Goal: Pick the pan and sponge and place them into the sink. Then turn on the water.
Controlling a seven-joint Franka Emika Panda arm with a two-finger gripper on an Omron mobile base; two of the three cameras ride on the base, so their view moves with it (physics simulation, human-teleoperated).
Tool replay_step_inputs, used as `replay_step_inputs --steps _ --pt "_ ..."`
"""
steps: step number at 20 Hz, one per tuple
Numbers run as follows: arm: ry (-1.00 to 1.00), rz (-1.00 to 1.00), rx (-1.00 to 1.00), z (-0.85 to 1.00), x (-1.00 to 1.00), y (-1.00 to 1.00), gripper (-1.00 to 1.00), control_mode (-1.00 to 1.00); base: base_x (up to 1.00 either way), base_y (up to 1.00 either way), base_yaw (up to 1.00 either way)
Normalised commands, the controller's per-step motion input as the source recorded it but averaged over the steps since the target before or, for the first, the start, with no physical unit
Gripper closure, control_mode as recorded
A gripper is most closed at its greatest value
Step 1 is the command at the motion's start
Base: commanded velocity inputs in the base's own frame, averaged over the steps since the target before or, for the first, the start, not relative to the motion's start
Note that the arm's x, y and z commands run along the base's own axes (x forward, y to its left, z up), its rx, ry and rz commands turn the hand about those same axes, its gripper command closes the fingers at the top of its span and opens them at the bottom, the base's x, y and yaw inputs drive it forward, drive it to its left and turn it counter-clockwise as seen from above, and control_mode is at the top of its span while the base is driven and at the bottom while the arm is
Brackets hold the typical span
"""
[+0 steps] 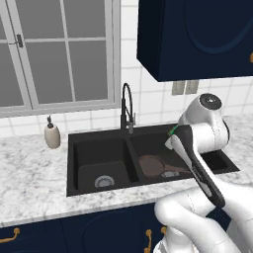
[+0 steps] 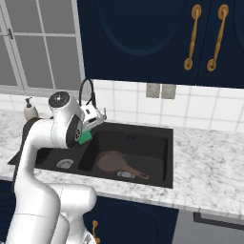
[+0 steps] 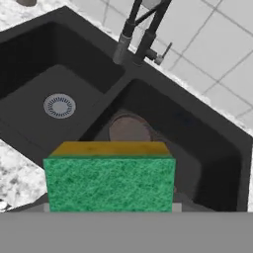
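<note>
I hold the sponge in my gripper just right of the sink divider; the pan's basin lies below.

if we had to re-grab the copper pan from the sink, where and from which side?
Take the round reddish-brown frying pan by its long straight handle, coming down from above. It lies flat on the floor of the matte black sink's right basin, handle pointing toward the basin's right end. The bowl looks too wide for the fingers; the handle is narrow and clear of the walls.
</note>
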Motion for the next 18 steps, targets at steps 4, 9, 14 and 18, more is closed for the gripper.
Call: replay_step_inputs --steps 4,9,14,18 --pt "0.23 -0.49 0.45 0.0 0.27 -0.84 1.0 -1.0 0.0 0.0 0.0" --pt "0.19 -0.3 0.53 -0.07 0.23 -0.74 1.0 -1.0 0.0 0.0 0.0" --pt "0.12 -0.19 0.48 -0.38 0.29 -0.41 1.0 -1.0 0.0 0.0 0.0" --pt "0.12 -0.1 0.33 -0.47 0.45 -0.03 1.0 -1.0 0.0 0.0 0.0"
